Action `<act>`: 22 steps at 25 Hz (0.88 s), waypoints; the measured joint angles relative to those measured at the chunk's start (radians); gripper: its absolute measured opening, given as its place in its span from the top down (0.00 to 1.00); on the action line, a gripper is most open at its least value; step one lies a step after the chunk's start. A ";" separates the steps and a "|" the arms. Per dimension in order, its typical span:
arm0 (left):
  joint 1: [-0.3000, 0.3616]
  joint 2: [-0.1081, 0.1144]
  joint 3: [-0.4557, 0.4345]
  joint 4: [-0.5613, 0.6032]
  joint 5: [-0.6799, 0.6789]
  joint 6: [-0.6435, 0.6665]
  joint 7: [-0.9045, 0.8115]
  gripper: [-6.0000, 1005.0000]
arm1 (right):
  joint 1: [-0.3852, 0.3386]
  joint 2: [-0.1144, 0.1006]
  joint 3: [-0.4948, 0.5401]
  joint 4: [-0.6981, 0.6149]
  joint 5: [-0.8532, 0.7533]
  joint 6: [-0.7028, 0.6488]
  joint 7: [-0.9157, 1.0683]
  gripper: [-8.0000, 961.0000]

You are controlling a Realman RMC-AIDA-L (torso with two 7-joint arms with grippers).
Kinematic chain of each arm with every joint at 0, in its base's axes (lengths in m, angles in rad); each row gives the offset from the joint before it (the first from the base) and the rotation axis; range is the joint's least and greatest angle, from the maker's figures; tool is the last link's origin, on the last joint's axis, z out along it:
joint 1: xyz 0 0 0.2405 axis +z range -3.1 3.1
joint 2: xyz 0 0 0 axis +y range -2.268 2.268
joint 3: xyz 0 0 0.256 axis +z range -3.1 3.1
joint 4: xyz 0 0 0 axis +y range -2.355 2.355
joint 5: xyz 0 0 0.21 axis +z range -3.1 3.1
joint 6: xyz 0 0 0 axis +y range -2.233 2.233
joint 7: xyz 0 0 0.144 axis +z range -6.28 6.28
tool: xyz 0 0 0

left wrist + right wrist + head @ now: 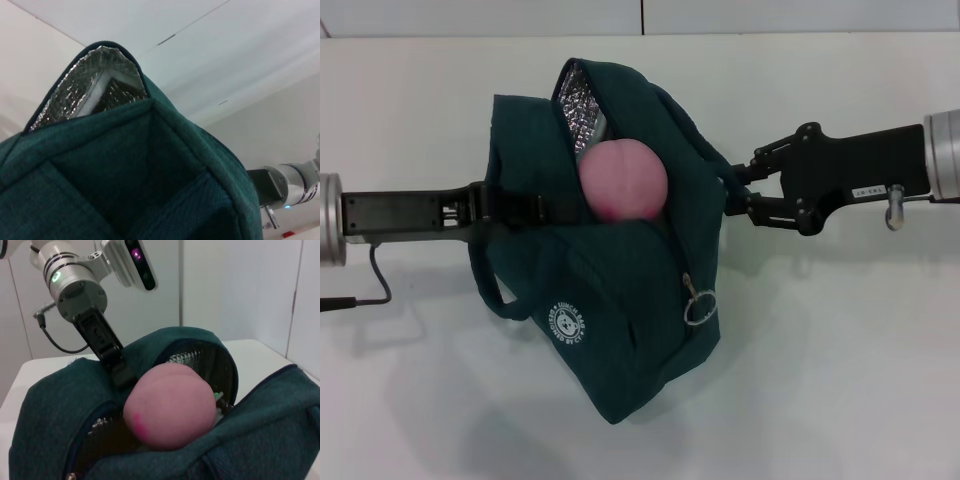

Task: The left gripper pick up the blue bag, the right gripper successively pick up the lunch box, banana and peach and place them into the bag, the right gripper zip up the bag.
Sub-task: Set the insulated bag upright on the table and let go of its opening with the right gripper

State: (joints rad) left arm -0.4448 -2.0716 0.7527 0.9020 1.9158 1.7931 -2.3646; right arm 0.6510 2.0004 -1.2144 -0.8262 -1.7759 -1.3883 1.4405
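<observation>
One blue bag point(610, 330) lies at the table's point(840, 380) centre, mouth open toward 12 o'clock, and you see one peach point(623, 180) sitting in that opening. One metal ring zip pull point(700, 307) hangs on the bag's 3 o'clock side. Two grippers flank it: your left gripper point(548, 208) comes in from 9 o'clock, clamped on the bag's rim; your right gripper point(728, 190) sits at 3 o'clock, jaws spread, touching the bag's edge, holding nothing you can make out. Everything deeper inside is hidden by the peach and fabric
</observation>
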 joint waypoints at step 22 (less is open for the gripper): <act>0.012 0.000 -0.003 -0.001 0.002 -0.006 0.008 0.95 | -0.156 0.011 0.097 -0.223 0.054 -0.051 -0.003 0.92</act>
State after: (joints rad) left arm -0.4324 -2.0711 0.7499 0.9007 1.9174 1.7868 -2.3567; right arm 0.4947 2.0116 -1.1173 -1.0494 -1.7223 -1.4394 1.4373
